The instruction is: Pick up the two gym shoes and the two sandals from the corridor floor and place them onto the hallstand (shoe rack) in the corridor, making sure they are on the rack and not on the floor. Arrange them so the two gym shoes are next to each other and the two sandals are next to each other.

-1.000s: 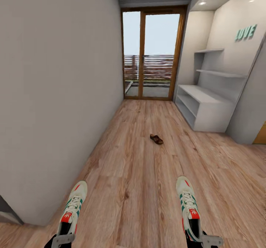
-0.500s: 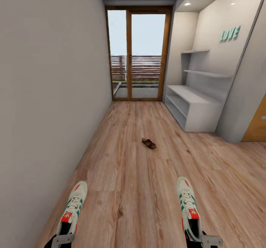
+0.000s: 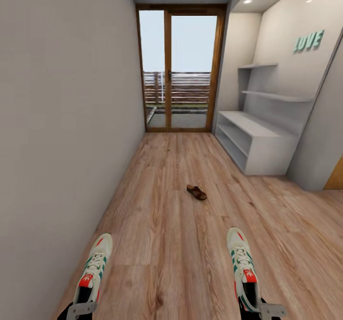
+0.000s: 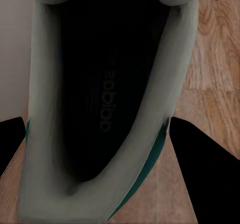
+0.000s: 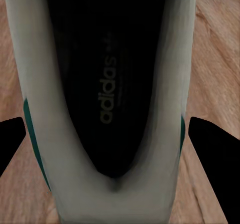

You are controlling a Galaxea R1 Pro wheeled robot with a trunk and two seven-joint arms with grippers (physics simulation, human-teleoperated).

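Each gripper carries one gym shoe toe-forward above the floor (image 3: 162, 243): the left gripper (image 3: 81, 309) has its jaws clenched on the left sneaker (image 3: 94, 267), the right gripper (image 3: 267, 309) on the right sneaker (image 3: 243, 265). One brown sandal (image 3: 196, 192) lies mid-corridor on the planks. The pale shoe rack (image 3: 257, 143) stands against the right wall beside the glass door (image 3: 178, 69).

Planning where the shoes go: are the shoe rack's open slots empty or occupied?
Empty as far as visible: the shoe rack shows bare grey slots and top, though the slots' far ends are hidden.
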